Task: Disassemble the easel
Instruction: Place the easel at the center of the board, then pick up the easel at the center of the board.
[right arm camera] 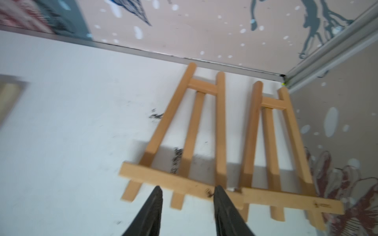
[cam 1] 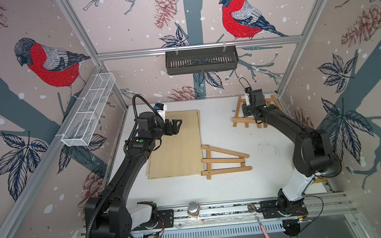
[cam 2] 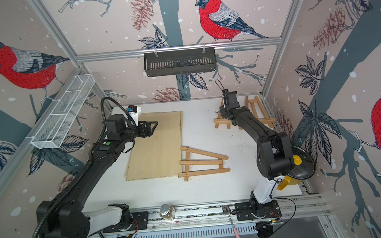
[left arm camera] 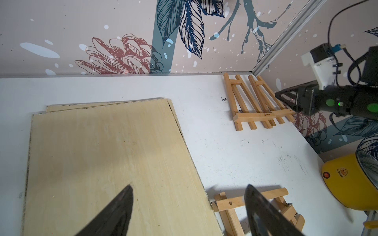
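So: right gripper [right arm camera: 188, 193] parted, empty, over ledge bar [right arm camera: 163, 177] of flat easel pair [right arm camera: 221, 130], far right corner. Left gripper [left arm camera: 189, 187] wide open above plywood boards [left arm camera: 102, 153]. Guess flat ones done; next, splayed easel [cam 1: 223, 161] mid-table wants gripping, folding.

Both top views hang high at the front, looking steeply down on the whole table [cam 1: 225, 191] toward the back wall [cam 1: 131, 24]. The left wrist camera looks low across the board [left arm camera: 102, 163]; the right wrist camera sits close above the easels [right arm camera: 180, 181]. Both wrist views share those easels.
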`<state>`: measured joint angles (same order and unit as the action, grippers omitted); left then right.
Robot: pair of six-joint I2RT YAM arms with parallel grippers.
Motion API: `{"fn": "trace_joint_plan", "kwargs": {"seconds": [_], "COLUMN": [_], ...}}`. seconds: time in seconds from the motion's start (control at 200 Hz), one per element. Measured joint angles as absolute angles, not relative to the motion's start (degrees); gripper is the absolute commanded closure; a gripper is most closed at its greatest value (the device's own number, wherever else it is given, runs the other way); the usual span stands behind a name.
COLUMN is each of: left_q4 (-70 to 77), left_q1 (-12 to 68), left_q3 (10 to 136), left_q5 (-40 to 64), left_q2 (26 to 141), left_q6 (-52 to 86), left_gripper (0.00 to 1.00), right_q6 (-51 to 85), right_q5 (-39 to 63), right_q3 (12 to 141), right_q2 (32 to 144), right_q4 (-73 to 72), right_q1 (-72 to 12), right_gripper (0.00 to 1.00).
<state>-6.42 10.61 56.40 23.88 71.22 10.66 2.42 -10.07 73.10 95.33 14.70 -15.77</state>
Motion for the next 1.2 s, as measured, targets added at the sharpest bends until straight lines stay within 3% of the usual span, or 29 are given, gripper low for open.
{"fn": "trace_joint_plan", "kwargs": {"seconds": [0.28, 0.6, 0.73, 0.86, 1.026, 1.196], "left_q4": [-6.92, -7.01, -8.86, -11.22, -14.79, -21.21], "left_q1": [10.61, 10.85, 12.69, 14.59, 17.39, 25.69], "left_q3": [56.47, 56.49, 58.65, 61.06, 62.48, 67.05], "left_q5": [24.25, 24.91, 24.84, 25.17, 24.34, 21.80], "left_q2": [71.22, 71.24, 72.20, 74.35, 76.64, 79.50], "left_q6": [10.68, 10.70, 9.43, 7.29, 5.28, 0.25], "left_gripper": [0.16, 0.17, 0.21, 0.34, 0.35, 0.38], "right_q6": [12.88, 23.94, 28.73, 31.64, 33.04, 34.15], "right_q5": [2.31, 10.57, 9.76, 6.74, 3.88, 4.91], "right_q3": [51.90, 40.27, 35.73, 33.10, 31.77, 30.06], "right_q2": [73.45, 64.49, 60.93, 54.68, 49.95, 48.84], "right_q4": [16.58, 17.43, 17.50, 17.76, 20.75, 22.59], "right_q1": [-26.81, -35.68, -36.45, -35.77, -30.70, -29.50], "right_gripper": [0.61, 0.60, 0.59, 0.56, 0.56, 0.52]}}
